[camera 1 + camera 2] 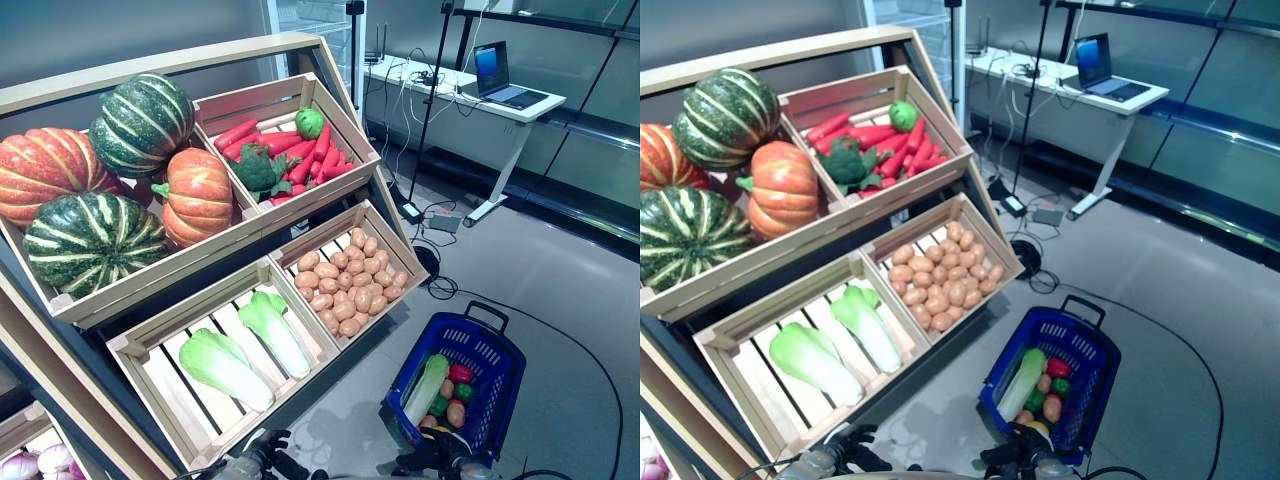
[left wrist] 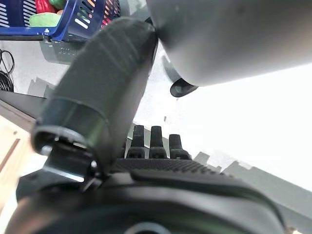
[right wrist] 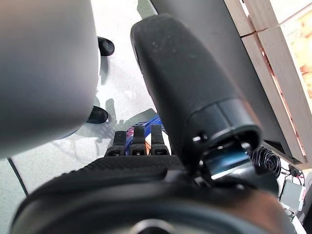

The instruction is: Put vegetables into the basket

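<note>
Both hands hang low and hold nothing: the left hand [image 2: 151, 146] and the right hand [image 3: 134, 141] each show straight, relaxed fingers in their own wrist views, with floor and parts of the basket and stand past them. From the head camera they barely show, at the lower edge just short of the blue basket [image 1: 498, 352].

That basket stands on the floor, already holding a napa cabbage [image 1: 428, 385], a red pepper [image 1: 460, 373] and a few smaller pieces. Beside the basket, toward the robot's left, rises the wooden display stand [image 1: 300, 215]. Its crate nearest the basket holds potatoes [image 1: 350, 280]; the next crate away holds two more napa cabbages [image 1: 250, 345]. Above the potatoes lie carrots [image 1: 300, 150] with broccoli [image 1: 260, 168], and farthest from the basket sit the pumpkins [image 1: 120, 180].

Risk, as I judge it: the crates tilt forward, so a careless reach into the potatoes could roll several out over the front lip. A long cabbage, gripped at one end, may sag and slip. The basket's upright handle [image 1: 486, 312] could catch a descending hand or its load.
</note>
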Tool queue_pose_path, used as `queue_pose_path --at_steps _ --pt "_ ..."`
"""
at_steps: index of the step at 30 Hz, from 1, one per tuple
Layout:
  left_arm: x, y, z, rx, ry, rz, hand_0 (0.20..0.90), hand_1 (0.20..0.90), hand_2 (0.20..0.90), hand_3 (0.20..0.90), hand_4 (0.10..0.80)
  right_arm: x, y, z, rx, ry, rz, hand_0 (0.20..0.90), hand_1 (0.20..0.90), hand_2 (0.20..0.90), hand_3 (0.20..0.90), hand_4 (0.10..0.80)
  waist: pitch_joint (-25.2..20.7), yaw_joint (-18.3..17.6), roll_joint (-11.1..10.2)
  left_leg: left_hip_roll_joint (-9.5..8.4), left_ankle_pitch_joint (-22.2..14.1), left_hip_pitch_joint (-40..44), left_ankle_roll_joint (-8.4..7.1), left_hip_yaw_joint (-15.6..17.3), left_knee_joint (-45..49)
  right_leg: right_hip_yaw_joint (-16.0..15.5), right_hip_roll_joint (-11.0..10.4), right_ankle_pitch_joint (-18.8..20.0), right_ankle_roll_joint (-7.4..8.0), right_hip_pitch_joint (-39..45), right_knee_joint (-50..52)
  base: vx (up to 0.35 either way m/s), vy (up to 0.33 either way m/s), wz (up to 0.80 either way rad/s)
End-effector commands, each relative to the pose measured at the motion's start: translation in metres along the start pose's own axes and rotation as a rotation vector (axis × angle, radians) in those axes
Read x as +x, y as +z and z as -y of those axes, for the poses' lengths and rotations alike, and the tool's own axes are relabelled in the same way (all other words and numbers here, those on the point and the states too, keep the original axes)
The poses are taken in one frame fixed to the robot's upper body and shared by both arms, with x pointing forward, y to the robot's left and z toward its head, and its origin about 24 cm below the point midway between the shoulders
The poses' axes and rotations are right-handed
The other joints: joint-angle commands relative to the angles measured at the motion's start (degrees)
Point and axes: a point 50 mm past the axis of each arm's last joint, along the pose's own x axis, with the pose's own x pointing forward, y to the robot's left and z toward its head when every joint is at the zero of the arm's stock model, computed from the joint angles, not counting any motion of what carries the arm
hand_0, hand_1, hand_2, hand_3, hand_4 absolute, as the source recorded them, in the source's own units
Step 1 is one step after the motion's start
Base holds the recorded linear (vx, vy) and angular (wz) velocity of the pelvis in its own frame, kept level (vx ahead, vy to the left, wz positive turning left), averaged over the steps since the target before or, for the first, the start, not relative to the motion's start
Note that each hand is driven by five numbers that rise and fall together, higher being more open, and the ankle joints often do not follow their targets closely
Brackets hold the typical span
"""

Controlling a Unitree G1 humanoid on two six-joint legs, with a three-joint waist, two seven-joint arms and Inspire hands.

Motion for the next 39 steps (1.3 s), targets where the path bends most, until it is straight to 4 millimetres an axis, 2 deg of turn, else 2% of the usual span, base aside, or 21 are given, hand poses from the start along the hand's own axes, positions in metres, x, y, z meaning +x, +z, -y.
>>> queue_pose_path --at_steps 1,10,14,19,26,28,30,31,32,36,39 --pt "0.002 0.033 -0.023 0.067 0.069 0.11 0.9 0.9 0.9 0.9 0.8 0.003 0.035 0.005 -0.121 0.008 0.112 0.9 0.9 0.9 0.9 0.8 3.14 0.63 -0.89 -0.04 -9.16 2.8 -2.93 -0.42 3.6 -0.57 -2.26 -2.67 2.4 2.87 1.78 0.0 0.0 0.0" --pt "0.003 0.029 -0.018 0.061 0.033 0.09 0.9 0.9 0.9 0.9 0.8 0.003 0.035 0.003 -0.121 0.007 0.108 0.9 0.9 0.9 0.9 0.8 3.1 0.54 -1.01 0.01 -9.35 2.96 -2.84 -0.45 3.68 -0.49 -2.11 -2.97 2.26 3.01 1.89 0.0 0.0 0.0" --pt "0.003 0.034 -0.019 0.041 0.046 0.111 0.9 0.9 0.9 0.9 0.8 0.004 0.036 0.002 -0.118 0.009 0.111 0.9 0.9 0.9 0.9 0.8 3.08 0.49 -1.0 -0.01 -9.41 3.01 -2.81 -0.35 3.72 -0.41 -2.02 -3.03 2.22 3.01 1.92 0.0 0.0 0.0" --pt "0.004 0.03 -0.02 0.054 0.082 0.081 0.9 0.9 0.9 0.9 0.8 0.004 0.034 0.001 -0.107 0.004 0.103 0.9 0.9 0.9 0.9 0.8 3.03 0.51 -0.91 -0.03 -9.37 3.33 -2.77 -0.48 3.58 -0.44 -1.91 -3.12 2.11 3.31 1.95 0.0 0.0 0.0" --pt "0.003 0.037 -0.02 0.041 0.084 0.14 0.9 0.9 0.9 0.9 0.8 0.004 0.033 0.0 -0.108 0.011 0.094 0.9 0.9 0.9 0.9 0.8 2.66 0.43 -1.06 0.16 -8.94 3.58 -3.15 -0.45 2.87 -0.06 -1.67 -2.66 2.14 3.65 1.08 0.0 0.0 0.0" --pt "0.001 0.046 -0.022 0.051 0.092 0.204 0.9 0.9 0.9 0.9 0.8 0.004 0.034 0.0 -0.11 0.01 0.091 0.9 0.9 0.9 0.9 0.8 2.66 0.42 -1.04 0.21 -8.76 3.52 -3.28 -0.55 2.61 0.05 -1.57 -2.56 2.13 3.53 0.99 -0.016 -0.004 0.0" --pt "-0.002 0.066 -0.024 0.073 0.079 0.319 0.9 0.9 0.9 0.9 0.8 0.004 0.034 -0.001 -0.11 0.008 0.093 0.9 0.9 0.9 0.9 0.8 2.78 0.4 -1.07 0.29 -8.63 3.42 -3.42 -0.5 2.43 0.2 -1.48 -2.47 2.13 3.32 0.99 -0.057 -0.005 0.0" --pt "-0.01 0.091 -0.025 0.121 0.048 0.449 0.9 0.9 0.9 0.9 0.8 0.004 0.035 0.0 -0.118 0.008 0.096 0.9 0.9 0.9 0.9 0.8 3.02 0.37 -1.05 0.35 -8.56 3.08 -3.41 -0.39 2.38 0.38 -1.38 -2.39 2.06 2.94 0.95 -0.101 0.002 0.0" --pt "-0.017 0.108 -0.025 0.167 0.006 0.518 0.9 0.9 0.9 0.9 0.8 0.003 0.037 0.003 -0.127 0.005 0.098 0.9 0.9 0.9 0.9 0.8 3.29 0.33 -0.89 0.41 -8.51 2.77 -3.35 -0.29 2.35 0.44 -1.36 -2.34 2.09 2.56 0.99 -0.113 0.005 0.0" --pt "-0.044 0.151 -0.035 0.3 0.01 0.735 0.9 0.9 0.9 0.9 0.8 0.003 0.039 0.011 -0.154 0.008 0.103 0.9 0.9 0.9 0.9 0.8 3.87 0.09 -0.26 0.45 -7.99 2.46 -3.29 -0.26 1.5 0.68 -1.18 -1.82 2.21 1.97 0.54 -0.059 0.013 -0.06" --pt "-0.064 0.174 -0.05 0.362 0.109 0.871 0.9 0.9 0.9 0.9 0.8 0.002 0.031 0.013 -0.176 0.008 0.081 0.9 0.9 0.9 0.9 0.8 3.64 -0.12 0.18 0.44 -7.74 2.32 -3.28 -0.32 0.97 0.83 -1.02 -1.61 2.37 1.92 -0.02 0.006 0.011 -0.08"
